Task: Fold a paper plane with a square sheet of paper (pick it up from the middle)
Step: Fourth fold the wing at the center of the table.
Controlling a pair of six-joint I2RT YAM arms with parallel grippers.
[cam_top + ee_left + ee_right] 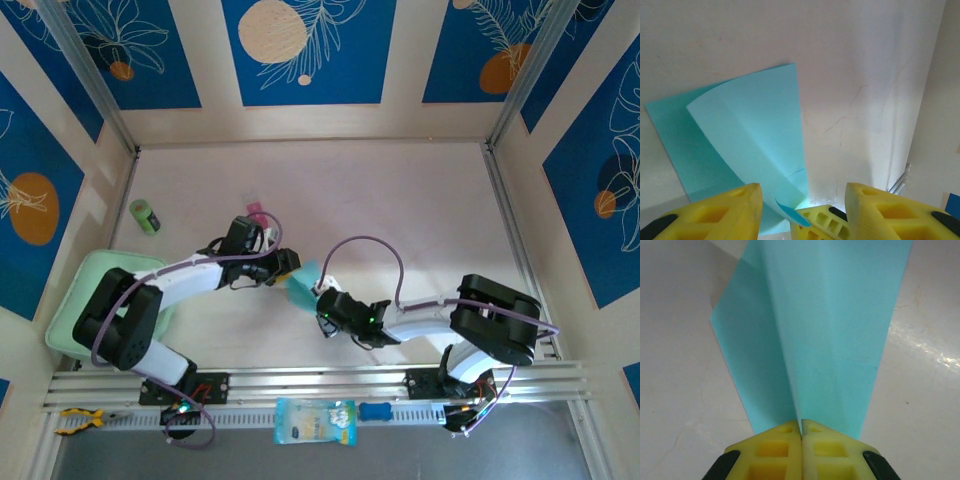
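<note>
Between blue-print walls (310,60), pale table (420,200) w/ paper (303,284)

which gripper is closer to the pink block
Left. The left gripper sits just in front and right of the pink block; the right gripper is farther off the same way, shut on the paper.

The paper (825,330) runs past the top edge, its near fold lost inside the clamped right pincer (801,429).
</note>
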